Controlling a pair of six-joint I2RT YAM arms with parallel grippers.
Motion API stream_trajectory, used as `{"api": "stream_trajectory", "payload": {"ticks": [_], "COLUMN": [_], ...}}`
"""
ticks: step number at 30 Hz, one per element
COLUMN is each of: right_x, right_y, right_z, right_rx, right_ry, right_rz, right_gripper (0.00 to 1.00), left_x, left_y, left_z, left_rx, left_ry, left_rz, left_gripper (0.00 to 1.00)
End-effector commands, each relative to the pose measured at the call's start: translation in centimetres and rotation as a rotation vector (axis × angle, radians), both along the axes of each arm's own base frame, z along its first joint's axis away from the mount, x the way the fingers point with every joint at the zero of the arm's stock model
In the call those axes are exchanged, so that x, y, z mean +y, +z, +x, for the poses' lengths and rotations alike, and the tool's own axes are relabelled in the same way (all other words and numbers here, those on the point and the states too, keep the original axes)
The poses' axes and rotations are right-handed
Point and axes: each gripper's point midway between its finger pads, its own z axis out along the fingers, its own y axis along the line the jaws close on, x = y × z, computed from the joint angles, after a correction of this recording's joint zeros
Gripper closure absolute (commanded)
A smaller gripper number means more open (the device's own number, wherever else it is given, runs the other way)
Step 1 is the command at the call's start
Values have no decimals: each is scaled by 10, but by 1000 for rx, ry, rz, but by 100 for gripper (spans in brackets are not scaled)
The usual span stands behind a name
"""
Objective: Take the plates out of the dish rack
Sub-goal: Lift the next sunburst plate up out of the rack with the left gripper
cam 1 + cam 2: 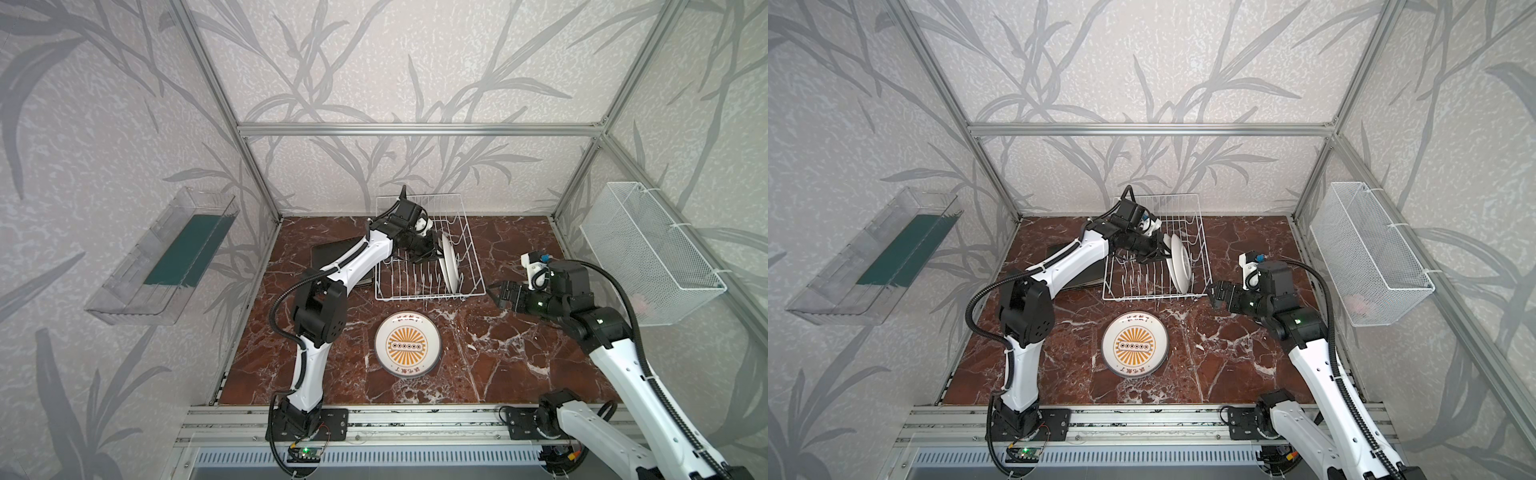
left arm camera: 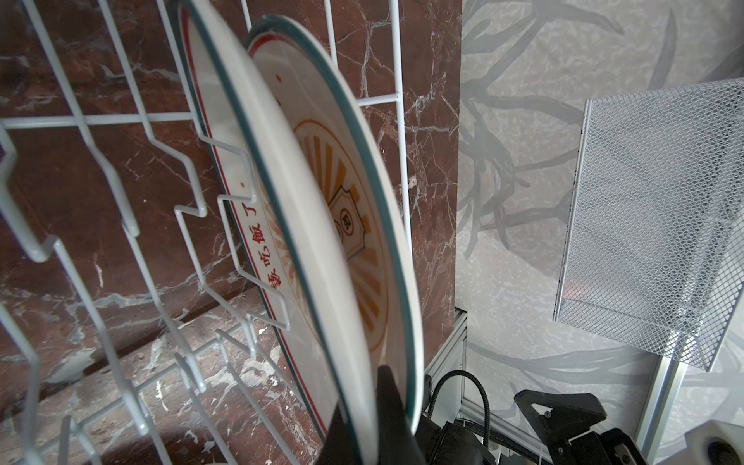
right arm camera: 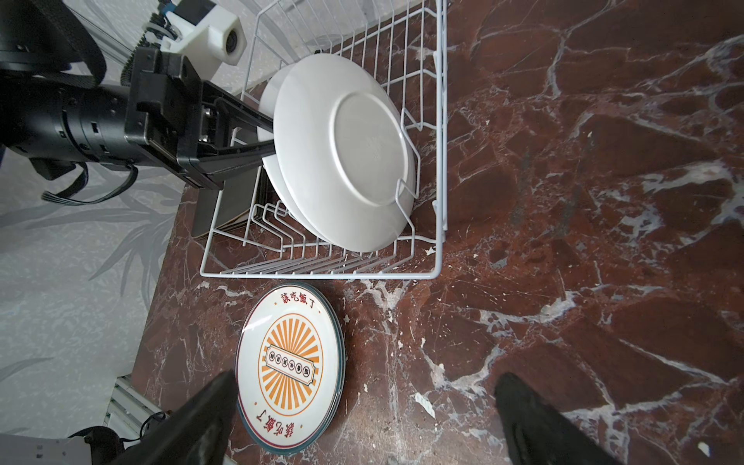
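red 該吃飯了 on flat plate (image 3: 290,364) rim, on racked plate (image 2: 257,235) rim

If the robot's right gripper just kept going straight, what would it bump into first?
Probably the dish rack: the open right gripper points at its near corner, though depth is hard to judge.

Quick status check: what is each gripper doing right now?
Left gripper: closed on the rim of a white plate standing in the dish rack.
Right gripper: open, holding nothing.
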Motion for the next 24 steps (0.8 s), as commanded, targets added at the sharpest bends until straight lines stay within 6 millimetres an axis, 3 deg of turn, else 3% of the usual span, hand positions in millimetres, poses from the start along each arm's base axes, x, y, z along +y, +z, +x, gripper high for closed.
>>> {"api": "stream_trajectory", "payload": {"ticks": [1, 10, 24], "right_x": [2, 4, 8], "right_y": [10, 12, 30], "right_z": [2, 4, 7], "right_rx": [-25, -36, -70], "right_ry": [3, -2, 1], "right_rz": [27, 48, 89], "right_gripper": [1, 1, 1], "left_x": [-2, 8, 48], "left_y": [51, 93, 147], "left_z": [-4, -11, -10], "left_rx": [-82, -136, -263], "left_ry": [-25, -8, 111], "left_rz": [-37, -38, 48], "left_gripper": [100, 100, 100]}}
